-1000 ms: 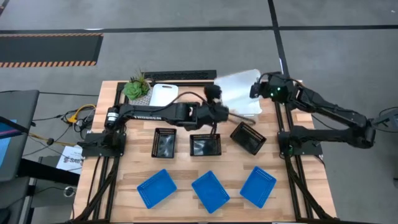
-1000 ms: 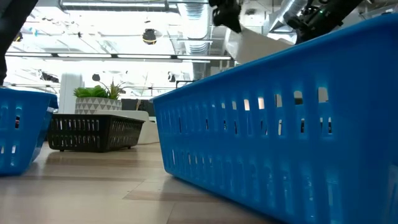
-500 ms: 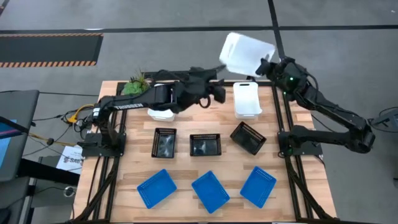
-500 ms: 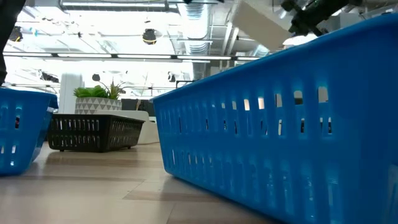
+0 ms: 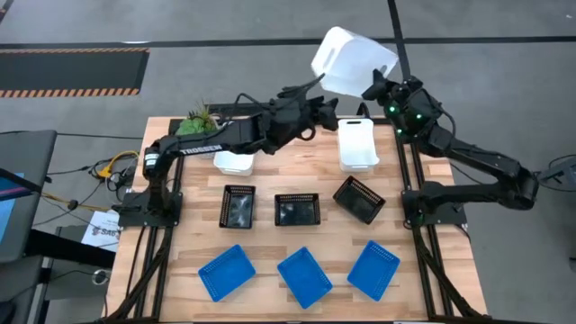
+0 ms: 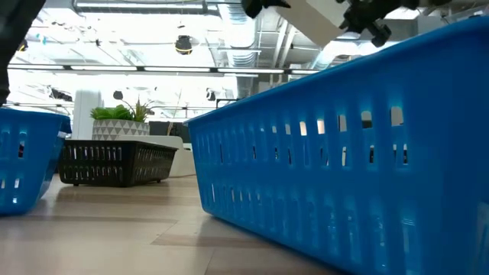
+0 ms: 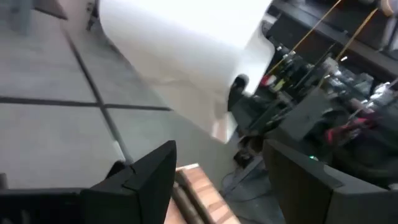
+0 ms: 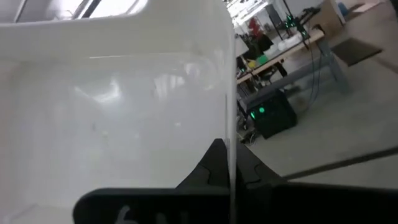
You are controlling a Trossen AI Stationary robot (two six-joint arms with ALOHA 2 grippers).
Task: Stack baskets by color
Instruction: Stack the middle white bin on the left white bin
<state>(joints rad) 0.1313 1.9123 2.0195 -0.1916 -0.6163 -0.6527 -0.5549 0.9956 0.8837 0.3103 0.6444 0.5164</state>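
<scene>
1 white basket (image 5: 353,61) pinched aloft by right fingers (image 5: 371,91); left fingers (image 5: 326,101) spread nearby

We see a smooth, slightly glossy plastic white basket (image 5: 353,61), matt mesh black baskets (image 5: 298,210), shiny blue baskets (image 5: 304,276), and a pale wooden table (image 5: 324,238).

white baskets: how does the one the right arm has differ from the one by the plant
The lifted white basket is pinched in the right gripper, raised and tilted beyond the table's far edge. The white basket by the plant rests flat on the table, ungripped. Both are plain white plastic with rounded corners.
</scene>
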